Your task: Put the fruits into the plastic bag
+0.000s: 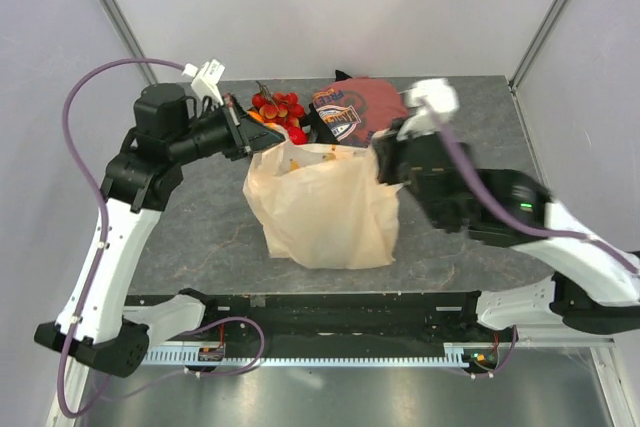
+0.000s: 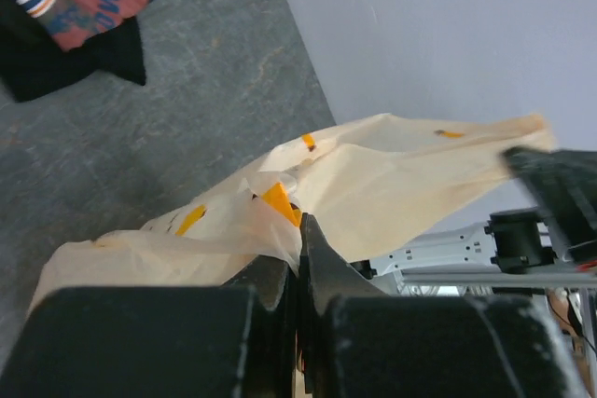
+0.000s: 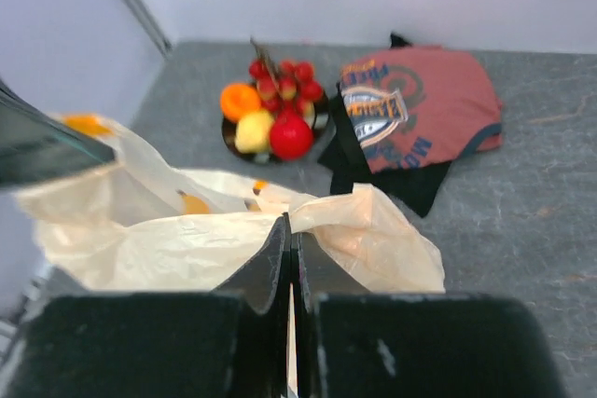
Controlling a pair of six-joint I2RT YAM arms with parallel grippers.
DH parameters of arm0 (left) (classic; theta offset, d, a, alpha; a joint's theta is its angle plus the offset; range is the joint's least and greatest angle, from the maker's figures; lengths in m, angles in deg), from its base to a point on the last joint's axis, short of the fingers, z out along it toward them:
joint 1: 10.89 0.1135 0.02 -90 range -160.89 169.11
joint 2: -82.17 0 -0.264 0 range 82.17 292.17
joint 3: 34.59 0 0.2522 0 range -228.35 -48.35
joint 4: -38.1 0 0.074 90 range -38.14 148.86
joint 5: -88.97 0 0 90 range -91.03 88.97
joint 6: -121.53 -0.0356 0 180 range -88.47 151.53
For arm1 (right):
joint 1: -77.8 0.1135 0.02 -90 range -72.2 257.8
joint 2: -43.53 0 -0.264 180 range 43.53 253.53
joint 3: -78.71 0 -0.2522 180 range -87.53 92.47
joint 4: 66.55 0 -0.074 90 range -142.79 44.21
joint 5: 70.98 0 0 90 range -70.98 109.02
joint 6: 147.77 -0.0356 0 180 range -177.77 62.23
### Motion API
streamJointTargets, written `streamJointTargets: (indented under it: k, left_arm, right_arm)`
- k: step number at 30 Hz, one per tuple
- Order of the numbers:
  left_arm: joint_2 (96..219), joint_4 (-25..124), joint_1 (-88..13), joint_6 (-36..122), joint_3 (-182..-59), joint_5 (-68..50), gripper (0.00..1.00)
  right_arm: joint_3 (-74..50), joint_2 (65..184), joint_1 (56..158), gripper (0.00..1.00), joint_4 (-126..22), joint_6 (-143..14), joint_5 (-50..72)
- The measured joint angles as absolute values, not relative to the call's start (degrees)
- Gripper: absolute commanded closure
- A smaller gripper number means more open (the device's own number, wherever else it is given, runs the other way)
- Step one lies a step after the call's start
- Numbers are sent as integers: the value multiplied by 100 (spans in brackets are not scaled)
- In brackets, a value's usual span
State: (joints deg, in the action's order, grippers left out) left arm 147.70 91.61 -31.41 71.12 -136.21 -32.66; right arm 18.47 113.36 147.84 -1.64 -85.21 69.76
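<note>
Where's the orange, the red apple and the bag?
orange [image 3: 241, 100], right wrist view, its middle.
red apple [image 3: 291, 137], right wrist view, its shiny front.
plastic bag [image 1: 325, 212], top external view, its flat side.

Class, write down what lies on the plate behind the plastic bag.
An orange, a yellow fruit, a red apple and small red berries are piled on the plate. They cover its centre, which cannot be seen.
</note>
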Motion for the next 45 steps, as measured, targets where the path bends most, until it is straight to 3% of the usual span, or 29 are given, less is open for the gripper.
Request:
streamJointTargets:
  k: [6,8,9,10,13,15,20,26,34,45]
  left_arm:
    - [14148,9703,-2935,6813,-13435,-2412,98]
    - [13990,9852,-2894,6622,-13426,-2012,98]
    - [13920,9933,-2889,6531,-13426,-1767,98]
    - [13863,10022,-2885,6461,-13426,-1548,98]
    - [13728,10337,-2883,6286,-13426,-718,98]
    - [13654,10525,-2865,6209,-13418,-132,98]
    - [13256,10621,-2859,6017,-13070,1566,98]
    - [13173,10365,-2749,5534,-12766,2895,98]
    - [14034,9863,-1938,5261,-12355,2998,99]
    - [13066,9032,-599,4662,-11374,3214,98]
  right_arm:
    - [619,12053,14576,100,-395,-8438,6041]
    - [466,12162,14473,94,-474,-8397,5798]
    - [396,12175,14410,86,-557,-8375,5665]
    - [361,12182,14351,64,-634,-8331,5497]
    - [361,12216,14183,28,-848,-8224,5140]
    - [468,12317,14106,19,-900,-8093,4891]
    - [1359,12818,13813,18,-985,-7695,4165]
    - [2599,13283,12388,18,-1423,-7601,2725]
    - [2817,14197,11191,18,-2223,-7949,1300]
    - [3010,16159,11057,15,-2378,-8075,1090]
